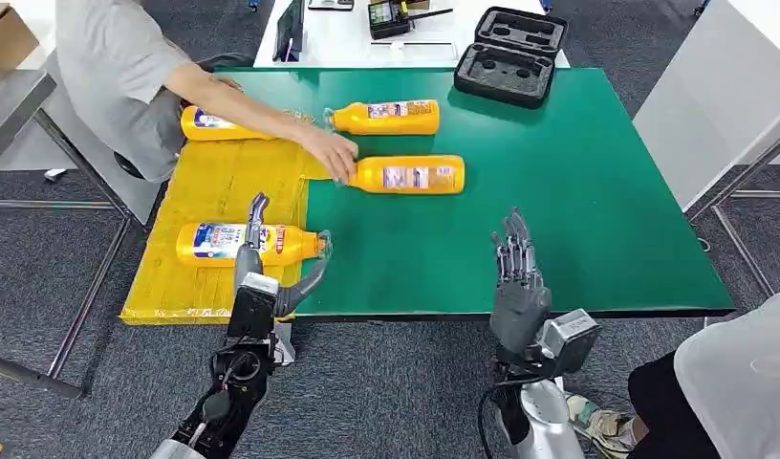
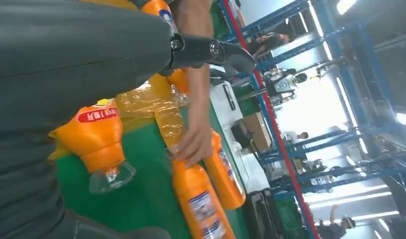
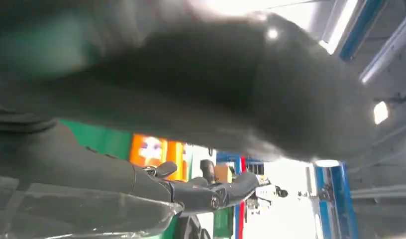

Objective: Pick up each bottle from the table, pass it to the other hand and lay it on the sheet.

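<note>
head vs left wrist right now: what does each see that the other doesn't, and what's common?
Head view alone: the right hand, fingers apart and holding nothing, most of the yellow sheet's outline with two bottles on it, and a black foam case at the table's far end.

Left wrist view alone: blue racking and distant people in the hall.

Both: the left hand beside the near bottle, and a person's hand on a bottle on the green mat.

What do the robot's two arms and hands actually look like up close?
The left hand has slim grey and dark fingers above a boxy black wrist block, on a dark arm with exposed joints and black cables. The right hand has metallic grey, segmented fingers and a grey palm, mounted on a silver block and a smooth silver forearm.
</note>
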### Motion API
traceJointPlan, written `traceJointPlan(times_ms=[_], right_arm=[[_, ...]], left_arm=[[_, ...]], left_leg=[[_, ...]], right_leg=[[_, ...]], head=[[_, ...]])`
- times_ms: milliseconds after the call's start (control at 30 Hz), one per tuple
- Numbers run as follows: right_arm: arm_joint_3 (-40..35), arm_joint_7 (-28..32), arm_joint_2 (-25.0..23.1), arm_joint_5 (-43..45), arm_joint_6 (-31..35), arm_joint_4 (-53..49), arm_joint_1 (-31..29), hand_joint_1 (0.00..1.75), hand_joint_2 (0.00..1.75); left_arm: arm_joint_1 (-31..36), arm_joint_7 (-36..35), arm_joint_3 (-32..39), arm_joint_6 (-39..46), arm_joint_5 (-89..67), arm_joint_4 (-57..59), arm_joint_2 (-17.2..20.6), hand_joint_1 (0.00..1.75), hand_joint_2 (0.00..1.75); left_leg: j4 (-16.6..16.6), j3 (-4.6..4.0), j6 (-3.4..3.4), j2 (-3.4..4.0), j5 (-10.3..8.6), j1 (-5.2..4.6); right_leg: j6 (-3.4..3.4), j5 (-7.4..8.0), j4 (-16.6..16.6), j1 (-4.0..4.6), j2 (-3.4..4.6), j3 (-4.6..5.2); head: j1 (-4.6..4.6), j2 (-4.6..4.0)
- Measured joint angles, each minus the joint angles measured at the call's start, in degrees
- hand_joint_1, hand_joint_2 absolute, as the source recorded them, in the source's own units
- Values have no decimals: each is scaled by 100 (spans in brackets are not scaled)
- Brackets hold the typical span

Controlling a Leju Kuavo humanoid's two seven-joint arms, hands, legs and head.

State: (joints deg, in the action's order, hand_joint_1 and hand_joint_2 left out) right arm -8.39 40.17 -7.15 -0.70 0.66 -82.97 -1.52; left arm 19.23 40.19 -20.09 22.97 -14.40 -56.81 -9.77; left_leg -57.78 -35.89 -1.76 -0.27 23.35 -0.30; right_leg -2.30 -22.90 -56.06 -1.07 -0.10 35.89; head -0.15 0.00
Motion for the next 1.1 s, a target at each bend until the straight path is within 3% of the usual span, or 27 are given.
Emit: traceJointPlan(times_ms=[167, 667, 1100], right_arm=[[262, 0, -72, -62, 610, -364, 195, 0, 0], [299, 0, -85, -461, 1263, -478, 384, 0, 0], [330, 0, 81, -363, 1016, -535, 553, 0, 0]], left_arm=[[46, 0, -244, -7, -9, -24, -35, 0, 175], [-229, 0, -430, 33, 256, -933, 98, 0, 175], [-232, 0, -690, -247, 476, -1263, 103, 0, 175]], left_leg=[[0, 0, 0, -1, 1, 0], [1, -1, 0, 1, 0, 1], [1, -1, 0, 1, 1, 0]], right_leg=[[0, 0, 0, -1, 0, 0], [1, -1, -1, 1, 0, -1], [0, -1, 0, 0, -1, -1]], head=[[2, 0], [0, 0], [0, 0]])
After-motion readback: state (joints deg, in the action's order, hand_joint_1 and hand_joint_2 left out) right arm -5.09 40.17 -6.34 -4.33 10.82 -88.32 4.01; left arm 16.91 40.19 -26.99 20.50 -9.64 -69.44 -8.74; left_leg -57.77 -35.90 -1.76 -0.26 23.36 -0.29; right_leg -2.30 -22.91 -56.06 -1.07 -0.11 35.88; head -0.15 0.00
